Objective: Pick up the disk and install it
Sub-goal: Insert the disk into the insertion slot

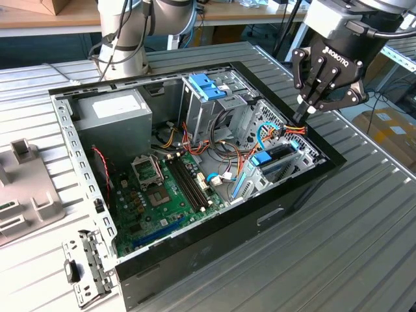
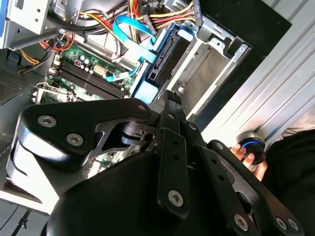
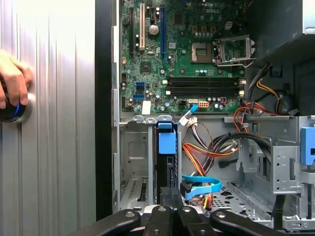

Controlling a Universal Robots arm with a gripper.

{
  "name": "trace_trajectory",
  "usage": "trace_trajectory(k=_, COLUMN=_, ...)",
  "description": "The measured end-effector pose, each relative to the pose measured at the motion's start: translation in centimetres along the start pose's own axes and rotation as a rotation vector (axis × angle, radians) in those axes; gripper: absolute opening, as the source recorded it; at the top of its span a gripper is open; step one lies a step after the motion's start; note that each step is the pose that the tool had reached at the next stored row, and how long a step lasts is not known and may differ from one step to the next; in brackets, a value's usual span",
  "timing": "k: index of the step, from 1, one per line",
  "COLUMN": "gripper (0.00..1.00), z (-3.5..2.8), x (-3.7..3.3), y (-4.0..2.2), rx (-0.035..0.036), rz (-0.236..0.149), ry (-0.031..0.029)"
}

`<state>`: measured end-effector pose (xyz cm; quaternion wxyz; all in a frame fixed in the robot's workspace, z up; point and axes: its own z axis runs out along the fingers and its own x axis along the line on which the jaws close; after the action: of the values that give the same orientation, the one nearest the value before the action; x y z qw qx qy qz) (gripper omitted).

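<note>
Exterior view: end effector (image 1: 304, 114) noted poised over the open computer case (image 1: 195, 260), at the edge on the exterior view's right, fingers drawn together to a narrow point with nothing seen between them. In both wrist views the same closed tips (image 3: 171, 194) (image 2: 172, 98) are seen directly above the drive bay. The disk (image 1: 278, 156) is found below and just beside the tips, not held: it is stood on edge in a slot of the bay, its light-blue rail tab turned toward the motherboard (image 1: 162, 195). Seen from above in the first wrist view, the disk (image 3: 166, 167) is reduced to a dark narrow strip; its long axis is judged to run from the case wall toward the motherboard, with the tips over the wall end. Whether the tips touch it cannot be told. A flat blue cable (image 3: 202, 182) is noted near the same end. Installation is judged largely accomplished from how the disk lies. Further out, a person's hand (image 3: 12, 93) is rested on a blue-ringed knob on the ribbed counter (image 1: 364, 247).
</note>
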<state>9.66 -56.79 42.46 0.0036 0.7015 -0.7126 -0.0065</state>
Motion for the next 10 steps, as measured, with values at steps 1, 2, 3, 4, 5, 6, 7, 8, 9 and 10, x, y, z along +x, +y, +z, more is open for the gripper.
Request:
trace_trajectory(k=1, gripper=0.11, z=0.0, x=0.0, y=-0.13, rx=0.0, rz=0.0, ry=0.0)
trace_trajectory(k=2, gripper=0.11, z=0.01, x=-0.01, y=-0.35, rx=0.0, rz=0.0, ry=0.0)
trace_trajectory(k=3, gripper=0.11, z=0.01, x=-0.01, y=-0.48, rx=0.0, rz=0.0, ry=0.0)
trace_trajectory(k=4, gripper=0.11, z=0.01, x=-0.01, y=-0.71, rx=0.0, rz=0.0, ry=0.0001)
trace_trajectory(k=5, gripper=0.11, z=0.01, x=-0.02, y=-0.85, rx=0.0, rz=0.0, ry=0.0001)
trace_trajectory(k=6, gripper=0.11, z=0.01, x=-0.02, y=-0.96, rx=0.0, rz=0.0, ry=0.0)
trace_trajectory(k=7, gripper=0.11, z=0.01, x=-0.02, y=-0.98, rx=0.0, rz=0.0, ry=0.0)
trace_trajectory(k=8, gripper=0.11, z=0.01, x=-0.02, y=-0.98, rx=0.0, rz=0.0, ry=0.0)
trace_trajectory(k=9, gripper=0.11, z=0.01, x=-0.02, y=-0.99, rx=0.0, rz=0.0, ry=0.0)
trace_trajectory(k=10, gripper=0.11, z=0.01, x=-0.02, y=-0.99, rx=0.0, rz=0.0, ry=0.0)
